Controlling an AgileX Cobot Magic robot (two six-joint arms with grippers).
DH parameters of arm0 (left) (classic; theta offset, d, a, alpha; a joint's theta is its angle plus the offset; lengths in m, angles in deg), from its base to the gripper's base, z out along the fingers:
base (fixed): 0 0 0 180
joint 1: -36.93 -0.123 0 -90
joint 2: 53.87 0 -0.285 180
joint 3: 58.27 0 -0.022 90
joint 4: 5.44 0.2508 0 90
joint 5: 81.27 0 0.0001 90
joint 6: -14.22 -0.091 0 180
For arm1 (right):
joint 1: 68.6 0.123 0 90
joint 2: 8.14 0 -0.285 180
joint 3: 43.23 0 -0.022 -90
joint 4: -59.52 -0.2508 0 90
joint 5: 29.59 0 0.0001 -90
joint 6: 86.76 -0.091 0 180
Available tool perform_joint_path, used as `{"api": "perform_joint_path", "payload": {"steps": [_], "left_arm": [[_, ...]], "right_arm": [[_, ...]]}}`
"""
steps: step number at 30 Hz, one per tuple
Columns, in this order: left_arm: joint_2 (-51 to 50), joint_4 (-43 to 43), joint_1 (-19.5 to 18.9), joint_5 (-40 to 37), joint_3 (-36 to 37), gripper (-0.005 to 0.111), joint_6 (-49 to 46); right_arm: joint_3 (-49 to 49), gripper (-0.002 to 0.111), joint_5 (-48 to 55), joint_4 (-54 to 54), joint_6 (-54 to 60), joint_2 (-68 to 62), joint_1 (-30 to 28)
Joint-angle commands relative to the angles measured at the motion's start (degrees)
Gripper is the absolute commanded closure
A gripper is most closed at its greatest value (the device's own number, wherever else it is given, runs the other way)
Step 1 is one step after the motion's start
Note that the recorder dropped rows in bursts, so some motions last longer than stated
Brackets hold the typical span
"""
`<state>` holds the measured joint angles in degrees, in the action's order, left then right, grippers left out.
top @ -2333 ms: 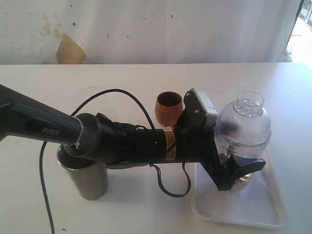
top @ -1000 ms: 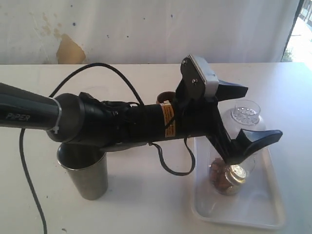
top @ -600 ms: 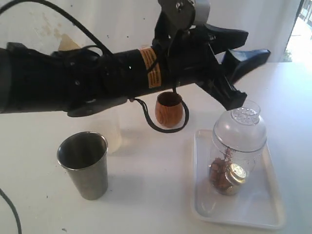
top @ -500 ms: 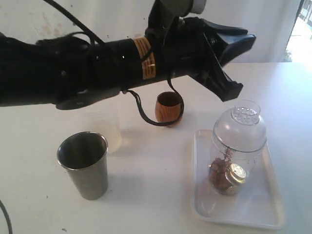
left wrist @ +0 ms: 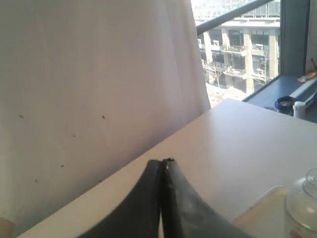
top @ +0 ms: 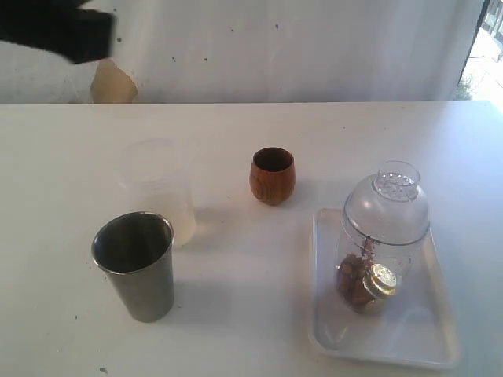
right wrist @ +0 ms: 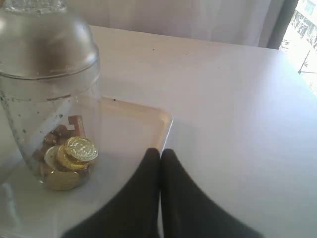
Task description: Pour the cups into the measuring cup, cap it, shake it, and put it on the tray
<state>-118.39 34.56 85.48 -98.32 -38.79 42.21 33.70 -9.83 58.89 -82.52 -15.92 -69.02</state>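
The left gripper (left wrist: 163, 162) has its jaws pressed tip to tip with nothing between them, high above the table (top: 236, 314). The right gripper (right wrist: 159, 151) is likewise pinched together, held above the table, off to the side of the tray (right wrist: 166, 122).

On that tray, near right, the measuring cup (top: 369, 271) stands upright under a clear domed cap (top: 387, 206); gold coins (right wrist: 73, 151) and brown bits lie in its bottom. The wooden cup (top: 273, 175) sits mid-table, farther back, its inside dark. The steel tumbler (top: 137, 265) stands near left, with a frosted cup (top: 157, 188) just behind it.
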Motion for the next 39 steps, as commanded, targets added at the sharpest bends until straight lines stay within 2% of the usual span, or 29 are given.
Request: {"api": "perform_joint_path", "payload": {"steps": [1, 4, 8, 20, 39], "left_arm": [[15.4, -1.1, 0.2, -6.2, 6.9, 0.107, 0.5], [26.0, -1.6, 0.2, -10.0, 11.0, 0.107, 0.6], [30.1, -2.3, 0.2, -9.7, 13.2, 0.107, 0.6], [29.9, -2.7, 0.2, 0.1, 15.0, 0.107, 2.0], [29.9, -2.7, 0.2, 0.4, 15.0, 0.107, 1.8]], "right_arm": [[0.3, 0.108, -0.2, 0.2, -0.1, 0.0, -0.2], [0.3, 0.108, -0.2, 0.2, -0.1, 0.0, -0.2], [0.3, 0.108, -0.2, 0.2, -0.1, 0.0, -0.2], [0.3, 0.108, -0.2, 0.2, -0.1, 0.0, -0.2], [0.3, 0.108, -0.2, 0.2, -0.1, 0.0, -0.2]]}}
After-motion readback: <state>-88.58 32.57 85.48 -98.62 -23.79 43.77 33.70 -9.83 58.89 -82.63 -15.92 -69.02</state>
